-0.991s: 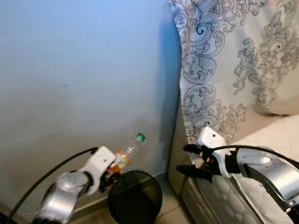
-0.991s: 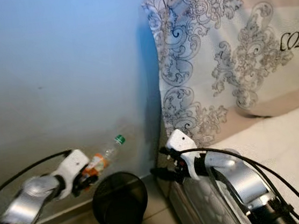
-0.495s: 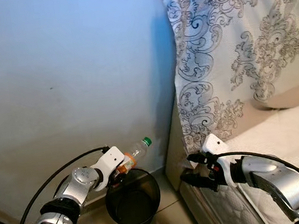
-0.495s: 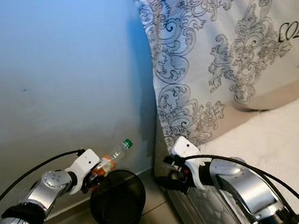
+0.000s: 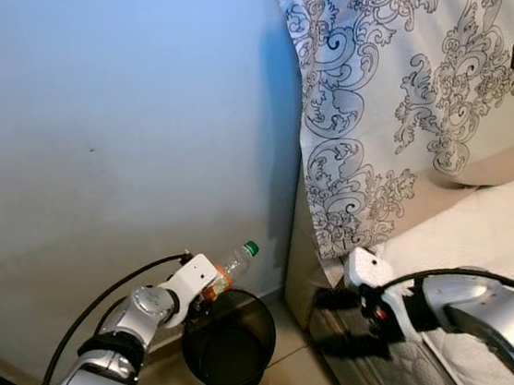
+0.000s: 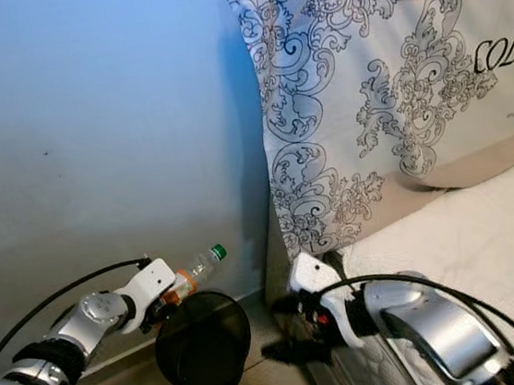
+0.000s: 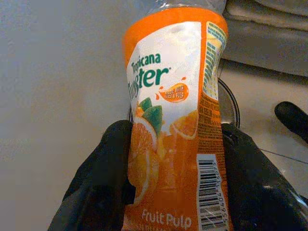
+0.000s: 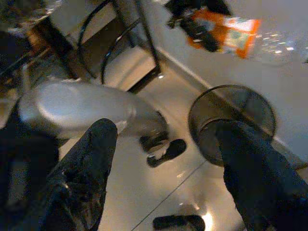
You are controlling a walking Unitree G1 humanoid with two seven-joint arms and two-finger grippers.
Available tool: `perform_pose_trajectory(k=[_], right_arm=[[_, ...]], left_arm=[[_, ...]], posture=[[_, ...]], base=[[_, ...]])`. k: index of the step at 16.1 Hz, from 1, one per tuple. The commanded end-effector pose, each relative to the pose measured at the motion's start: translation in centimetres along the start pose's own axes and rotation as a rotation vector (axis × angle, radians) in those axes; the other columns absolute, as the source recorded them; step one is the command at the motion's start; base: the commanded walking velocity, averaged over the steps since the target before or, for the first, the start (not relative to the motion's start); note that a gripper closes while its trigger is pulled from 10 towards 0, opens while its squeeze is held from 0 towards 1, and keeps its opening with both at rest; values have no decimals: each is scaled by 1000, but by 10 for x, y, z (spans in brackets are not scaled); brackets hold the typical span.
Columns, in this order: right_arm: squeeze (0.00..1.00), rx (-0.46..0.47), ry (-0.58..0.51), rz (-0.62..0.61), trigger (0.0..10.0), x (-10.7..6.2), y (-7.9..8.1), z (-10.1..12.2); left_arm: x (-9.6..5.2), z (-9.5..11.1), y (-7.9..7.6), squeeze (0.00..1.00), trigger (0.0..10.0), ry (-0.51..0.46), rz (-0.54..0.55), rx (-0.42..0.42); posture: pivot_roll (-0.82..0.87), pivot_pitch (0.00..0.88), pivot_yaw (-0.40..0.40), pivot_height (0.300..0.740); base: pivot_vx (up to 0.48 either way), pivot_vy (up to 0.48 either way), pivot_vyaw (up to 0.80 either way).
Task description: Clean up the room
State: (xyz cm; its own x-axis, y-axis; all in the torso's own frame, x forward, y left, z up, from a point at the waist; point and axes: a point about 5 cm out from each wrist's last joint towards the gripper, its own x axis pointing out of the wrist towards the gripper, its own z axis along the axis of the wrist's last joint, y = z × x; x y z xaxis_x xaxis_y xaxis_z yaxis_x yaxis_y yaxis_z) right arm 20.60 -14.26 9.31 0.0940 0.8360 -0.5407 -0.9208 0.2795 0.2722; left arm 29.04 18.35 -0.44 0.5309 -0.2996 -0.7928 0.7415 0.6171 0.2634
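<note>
The right gripper (image 5: 346,323), fingers apart and holding nothing, hangs beside the one bed (image 5: 484,232). One black bin (image 5: 230,344) stands left of the bed. Above its rim, the left gripper (image 7: 175,168) clamps one bottle (image 5: 229,268).

Orange-labelled bottle (image 7: 173,120), black bin (image 5: 230,347)
</note>
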Motion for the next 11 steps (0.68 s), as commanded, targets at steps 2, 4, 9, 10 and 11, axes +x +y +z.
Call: perform_pose_trajectory(k=[2, 4, 9, 10, 11], right_arm=[[0, -14, 29, 51, 10000, -5, 8, 1], [0, -20, 71, 72, 10000, -9, 15, -2], [0, -23, 86, 62, 10000, -10, 17, -2], [0, -25, 88, 59, 10000, -10, 17, -1], [0, -27, 88, 54, 10000, -10, 17, -1]], left_arm=[[0, 10, 6, 0, 10000, -17, 33, 25], [1, 11, 7, 0, 10000, -14, 63, -6], [2, 17, 9, 976, 10000, -31, 95, -26], [2, 17, 9, 1000, 10000, -30, 101, -24], [1, 15, 11, 1000, 10000, -20, 112, -12]], posture=[[-162, 54, -40, 740], [-172, 64, -45, 740], [-177, 70, -45, 740], [-178, 70, -44, 740], [-185, 70, -40, 740]], base=[[0, 0, 0], [0, 0, 0], [0, 0, 0], [0, 0, 0], [0, 0, 0]])
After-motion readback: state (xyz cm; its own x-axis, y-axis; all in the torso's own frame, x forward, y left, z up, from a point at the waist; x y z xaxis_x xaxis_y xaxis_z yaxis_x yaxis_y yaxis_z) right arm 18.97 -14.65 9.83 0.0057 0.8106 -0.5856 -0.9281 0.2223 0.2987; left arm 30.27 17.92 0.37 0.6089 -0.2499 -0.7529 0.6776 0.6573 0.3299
